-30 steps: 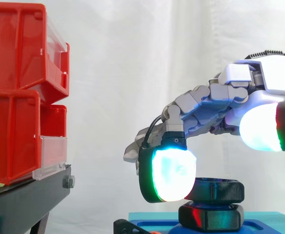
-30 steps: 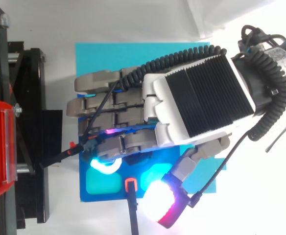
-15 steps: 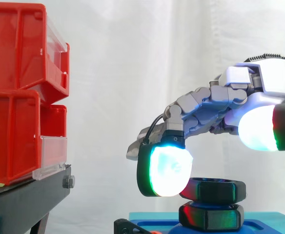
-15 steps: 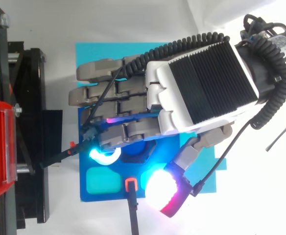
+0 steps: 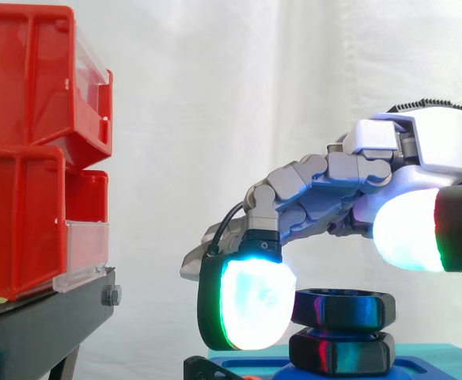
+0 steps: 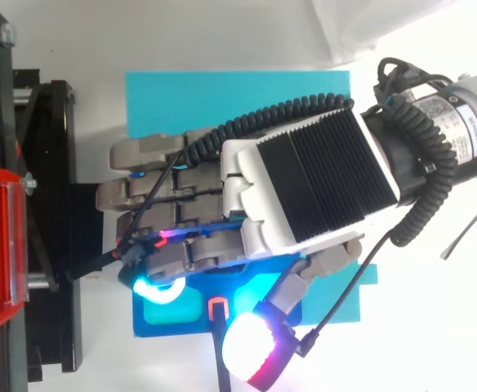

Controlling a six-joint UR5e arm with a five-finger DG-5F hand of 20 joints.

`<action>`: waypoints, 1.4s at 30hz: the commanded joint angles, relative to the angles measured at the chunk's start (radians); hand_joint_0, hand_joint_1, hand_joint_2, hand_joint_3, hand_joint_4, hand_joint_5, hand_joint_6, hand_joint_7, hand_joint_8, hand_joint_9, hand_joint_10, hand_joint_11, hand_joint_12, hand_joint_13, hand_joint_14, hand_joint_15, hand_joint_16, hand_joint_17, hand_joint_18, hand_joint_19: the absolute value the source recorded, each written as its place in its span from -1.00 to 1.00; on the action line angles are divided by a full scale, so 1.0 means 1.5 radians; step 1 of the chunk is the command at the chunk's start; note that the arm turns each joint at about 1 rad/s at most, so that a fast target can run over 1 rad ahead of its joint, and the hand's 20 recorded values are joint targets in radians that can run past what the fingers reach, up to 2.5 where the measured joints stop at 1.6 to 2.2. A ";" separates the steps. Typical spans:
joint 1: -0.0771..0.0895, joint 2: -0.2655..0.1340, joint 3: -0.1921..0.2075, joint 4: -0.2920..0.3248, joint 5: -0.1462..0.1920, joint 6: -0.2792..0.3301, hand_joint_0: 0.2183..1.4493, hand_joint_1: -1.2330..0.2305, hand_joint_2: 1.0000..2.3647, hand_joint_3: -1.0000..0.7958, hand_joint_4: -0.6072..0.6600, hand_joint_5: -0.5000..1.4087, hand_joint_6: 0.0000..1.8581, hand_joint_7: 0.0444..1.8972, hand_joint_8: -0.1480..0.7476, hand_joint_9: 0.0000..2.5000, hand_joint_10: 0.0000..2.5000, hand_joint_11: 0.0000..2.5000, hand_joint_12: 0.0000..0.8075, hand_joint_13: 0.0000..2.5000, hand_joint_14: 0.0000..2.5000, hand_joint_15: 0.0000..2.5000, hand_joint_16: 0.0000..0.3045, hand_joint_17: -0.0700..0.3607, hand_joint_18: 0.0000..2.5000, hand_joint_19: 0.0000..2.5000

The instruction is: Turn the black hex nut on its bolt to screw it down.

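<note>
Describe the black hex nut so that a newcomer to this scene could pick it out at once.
Start at the blue base plate low in the side view, right of the red bins. Two black pieces stand stacked on it, below the hand; the black hex nut is the upper one, with a round opening in its top.

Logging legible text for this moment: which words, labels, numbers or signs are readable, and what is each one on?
No text here can be read.
Label on the arm's end behind the hand, top view: dark print, too small to read.
Red bins: no print visible.
Black hex nut: no marking visible.
Blue base: no marking visible.
</note>
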 commanded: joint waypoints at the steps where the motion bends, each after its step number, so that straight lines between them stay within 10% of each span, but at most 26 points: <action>1: 0.001 0.000 0.000 -0.002 0.000 0.001 -0.55 0.22 -1.00 -0.44 0.35 -0.65 -0.34 0.00 0.03 -0.61 -0.99 -0.66 -0.15 -0.68 -0.99 -0.88 -0.73 -0.25 -0.91 -0.89; 15: -0.014 0.000 0.000 0.000 -0.025 0.001 -0.55 0.22 -1.00 -0.44 0.33 -0.65 -0.32 -0.02 0.03 -0.61 -0.99 -0.66 -0.15 -0.68 -1.00 -0.88 -0.73 -0.25 -0.90 -0.89; 42: -0.083 0.000 0.003 0.000 -0.116 0.002 -0.55 0.22 -1.00 -0.44 0.34 -0.66 -0.30 -0.07 0.03 -0.61 -0.99 -0.66 -0.16 -0.68 -1.00 -0.88 -0.74 -0.26 -0.90 -0.89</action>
